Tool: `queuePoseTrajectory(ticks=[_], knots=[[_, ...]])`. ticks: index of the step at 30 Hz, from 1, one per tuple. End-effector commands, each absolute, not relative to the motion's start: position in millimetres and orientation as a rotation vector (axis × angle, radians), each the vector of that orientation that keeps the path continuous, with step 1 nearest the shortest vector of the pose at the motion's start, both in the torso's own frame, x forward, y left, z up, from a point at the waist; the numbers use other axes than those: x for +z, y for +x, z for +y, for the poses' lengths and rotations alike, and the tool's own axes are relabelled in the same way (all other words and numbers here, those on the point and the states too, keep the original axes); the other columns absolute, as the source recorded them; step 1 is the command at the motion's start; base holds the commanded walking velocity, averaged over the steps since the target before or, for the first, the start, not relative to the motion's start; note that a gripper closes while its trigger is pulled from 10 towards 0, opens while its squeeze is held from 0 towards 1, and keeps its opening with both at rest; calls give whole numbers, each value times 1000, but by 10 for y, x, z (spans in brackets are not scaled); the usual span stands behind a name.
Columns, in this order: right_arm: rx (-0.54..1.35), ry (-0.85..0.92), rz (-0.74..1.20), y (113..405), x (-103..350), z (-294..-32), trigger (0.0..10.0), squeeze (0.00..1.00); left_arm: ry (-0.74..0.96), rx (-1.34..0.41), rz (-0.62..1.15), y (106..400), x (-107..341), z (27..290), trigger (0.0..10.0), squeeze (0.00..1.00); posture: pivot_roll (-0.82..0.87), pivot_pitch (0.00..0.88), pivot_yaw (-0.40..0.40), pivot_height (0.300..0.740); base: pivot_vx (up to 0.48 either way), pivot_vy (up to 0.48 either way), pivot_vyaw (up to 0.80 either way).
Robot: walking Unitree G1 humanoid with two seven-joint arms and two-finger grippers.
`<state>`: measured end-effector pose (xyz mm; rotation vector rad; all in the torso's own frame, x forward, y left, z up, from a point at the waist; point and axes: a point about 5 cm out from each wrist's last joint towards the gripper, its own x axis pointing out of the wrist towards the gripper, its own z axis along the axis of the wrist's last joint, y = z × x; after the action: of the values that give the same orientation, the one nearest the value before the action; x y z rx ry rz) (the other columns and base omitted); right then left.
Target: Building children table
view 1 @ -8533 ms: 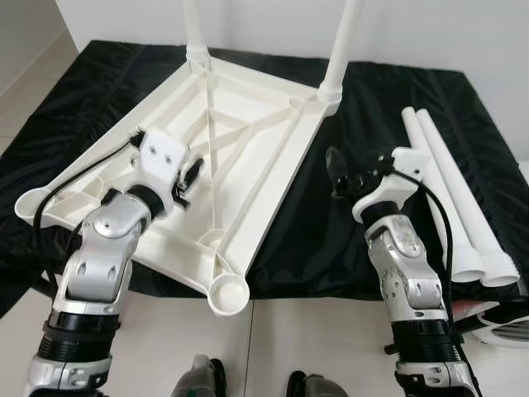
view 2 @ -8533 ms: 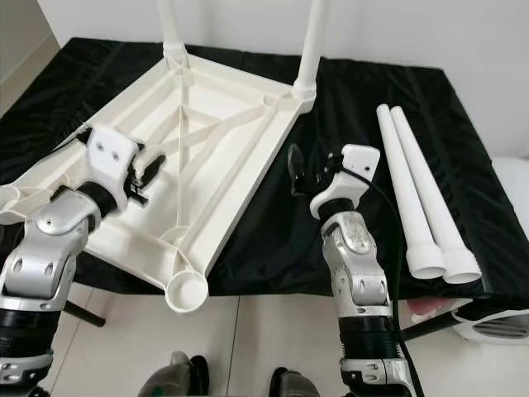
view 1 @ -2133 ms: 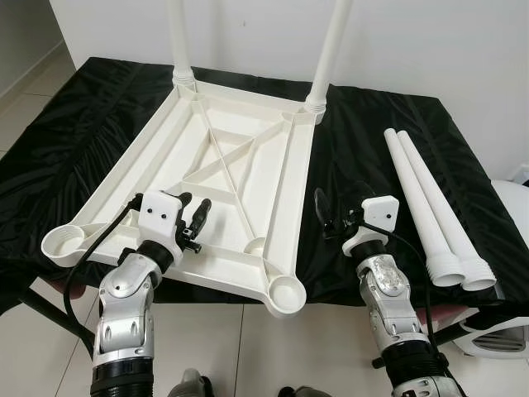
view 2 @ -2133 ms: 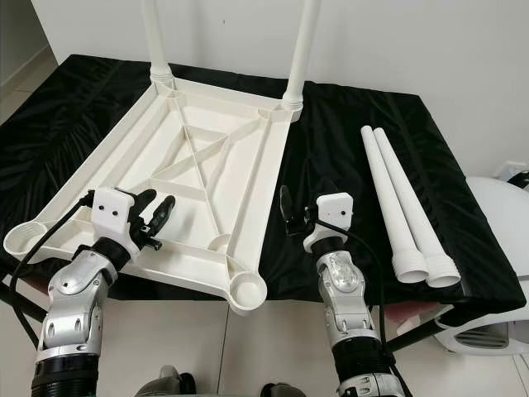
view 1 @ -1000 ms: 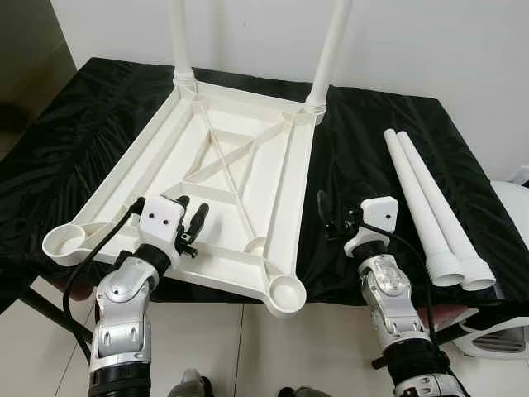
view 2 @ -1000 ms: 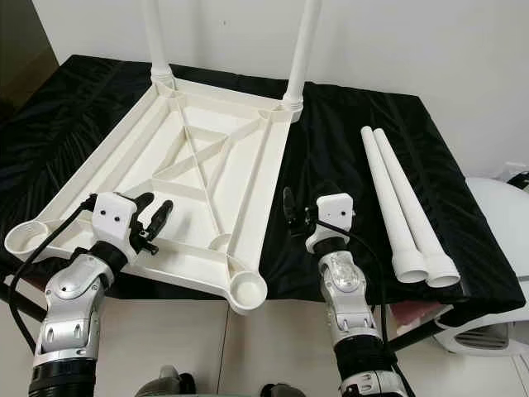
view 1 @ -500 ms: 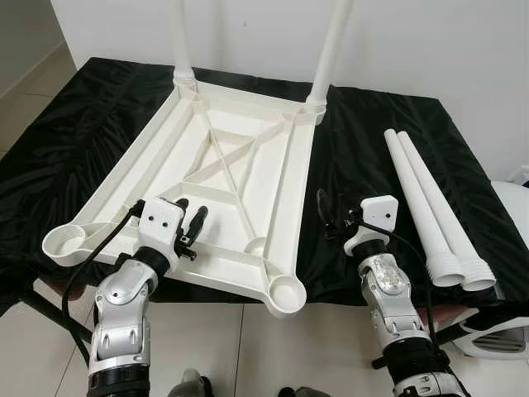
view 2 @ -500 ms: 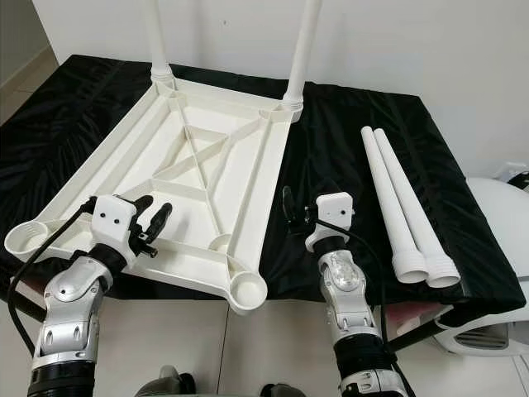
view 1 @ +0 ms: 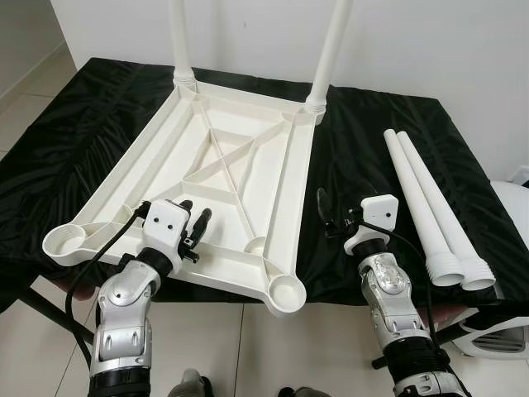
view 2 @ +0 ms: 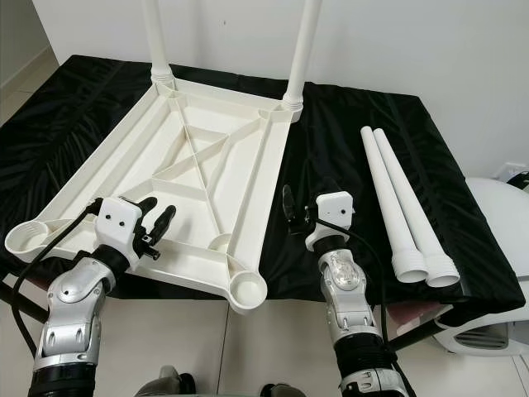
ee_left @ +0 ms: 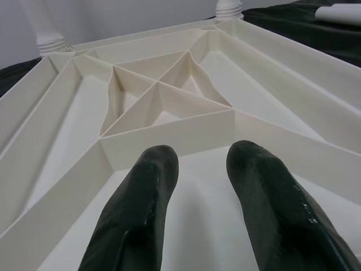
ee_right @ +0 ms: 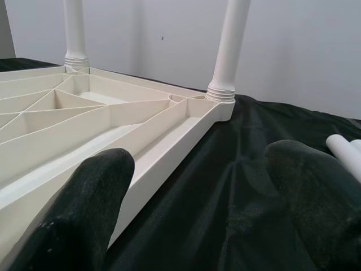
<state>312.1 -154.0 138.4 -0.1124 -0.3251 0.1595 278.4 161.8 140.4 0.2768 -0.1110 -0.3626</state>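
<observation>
Left claw [view 1: 192, 229] slightly nearer over tabletop [view 1: 248, 141], both claws' fingers apart.

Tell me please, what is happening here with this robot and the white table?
The robot is assembling a children's table. The white tabletop lies upside down on a black cloth, with two legs already standing in the far corner sockets. Two loose legs lie on the cloth to the right. The left pincer hovers open over the tabletop's near edge; the right pincer is open over the cloth, holding nothing.
</observation>
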Motion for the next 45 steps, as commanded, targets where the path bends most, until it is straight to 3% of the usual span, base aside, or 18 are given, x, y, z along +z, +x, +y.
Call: queuePoseTrajectory(ticks=[1, 45], knots=[[162, -126, -321, 3111, 1367, -1566, 10000, 0, 287, -208, -144, 2776, 1429, 1650, 10000, 0, 36, 66, -50, 740, 0, 0, 0], [181, -120, -326, 3101, 1352, -1504, 10000, 0, 343, -273, -146, 2640, 1349, 1610, 10000, 0, 49, 49, -52, 740, 0, 0, 0]])
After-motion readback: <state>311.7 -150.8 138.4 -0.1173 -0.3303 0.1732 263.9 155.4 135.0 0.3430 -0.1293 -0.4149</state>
